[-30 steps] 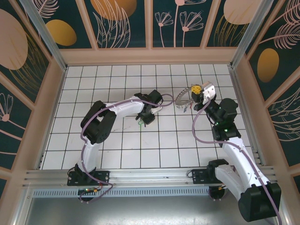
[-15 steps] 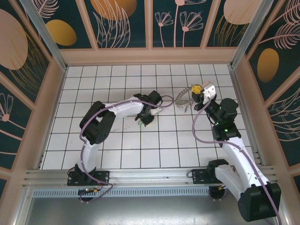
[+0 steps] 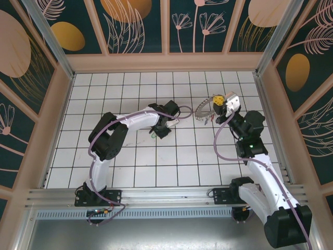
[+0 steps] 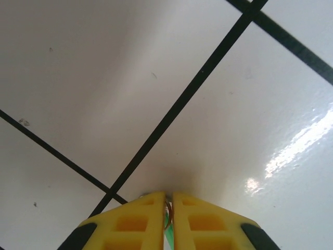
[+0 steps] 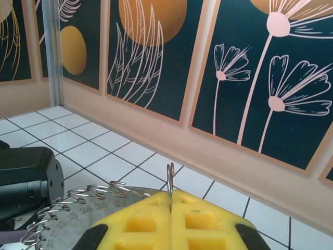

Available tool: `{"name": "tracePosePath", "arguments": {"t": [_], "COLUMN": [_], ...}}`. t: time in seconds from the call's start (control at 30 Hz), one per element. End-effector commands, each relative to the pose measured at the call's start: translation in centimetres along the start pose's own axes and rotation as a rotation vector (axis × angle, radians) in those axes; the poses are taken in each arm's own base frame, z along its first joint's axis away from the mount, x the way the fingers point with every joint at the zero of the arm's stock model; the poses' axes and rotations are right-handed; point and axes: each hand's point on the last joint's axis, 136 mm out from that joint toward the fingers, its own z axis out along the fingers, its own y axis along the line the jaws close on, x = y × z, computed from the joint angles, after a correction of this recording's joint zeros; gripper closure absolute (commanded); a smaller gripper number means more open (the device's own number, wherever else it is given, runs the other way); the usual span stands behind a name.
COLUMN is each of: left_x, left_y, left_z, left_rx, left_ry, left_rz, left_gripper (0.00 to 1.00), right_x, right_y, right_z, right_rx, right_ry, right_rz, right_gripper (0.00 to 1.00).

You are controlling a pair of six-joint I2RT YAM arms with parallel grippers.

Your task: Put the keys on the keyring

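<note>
A glossy white tiled desk (image 3: 125, 156) with thin black grout lines forms the floor of the enclosure. Pale beige wooden skirting (image 3: 166, 62) borders its far edge and both sides. Above stand dark teal wall panels (image 3: 148, 39) painted with orange discs (image 3: 125, 8) and pale pink leaves and flowers, divided by beige battens. Silvery aluminium posts (image 3: 48, 36) mark the far corners, and a grooved aluminium rail (image 3: 166, 195) crosses the near edge. In the left wrist view, light glares off one tile (image 4: 296, 148).

Right gripper (image 3: 215, 101) holds the keyring (image 3: 203, 111) (left gripper (image 3: 159, 131) at green key (image 3: 153, 136)).
</note>
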Motion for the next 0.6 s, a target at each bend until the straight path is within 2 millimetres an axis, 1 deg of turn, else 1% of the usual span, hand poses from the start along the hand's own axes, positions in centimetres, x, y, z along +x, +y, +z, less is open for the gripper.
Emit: {"name": "tracePosePath", "arguments": {"t": [0.0, 0.13, 0.3, 0.57], "left_x": [0.3, 0.4, 0.3, 0.5], "left_y": [0.6, 1.0, 1.9, 2.5], "left_z": [-0.4, -0.4, -0.5, -0.3], "left_rx": [-0.029, -0.049, -0.079, -0.098], "left_ry": [0.022, 0.025, 0.013, 0.013], "left_rz": [-0.005, -0.011, -0.028, -0.036], "left_gripper": [0.88, 0.87, 0.8, 0.73], "right_x": [-1.6, -1.6, -1.5, -1.5], "right_y": [-0.1, -0.2, -0.2, -0.1], "right_z": [-0.4, -0.4, -0.4, -0.4], "right_rx": [0.002, 0.001, 0.001, -0.002], "right_ry": [-0.061, -0.06, -0.06, -0.061], "right_rz": [-0.028, -0.029, -0.026, -0.024], "right_gripper": [1.0, 1.0, 1.0, 1.0]}}
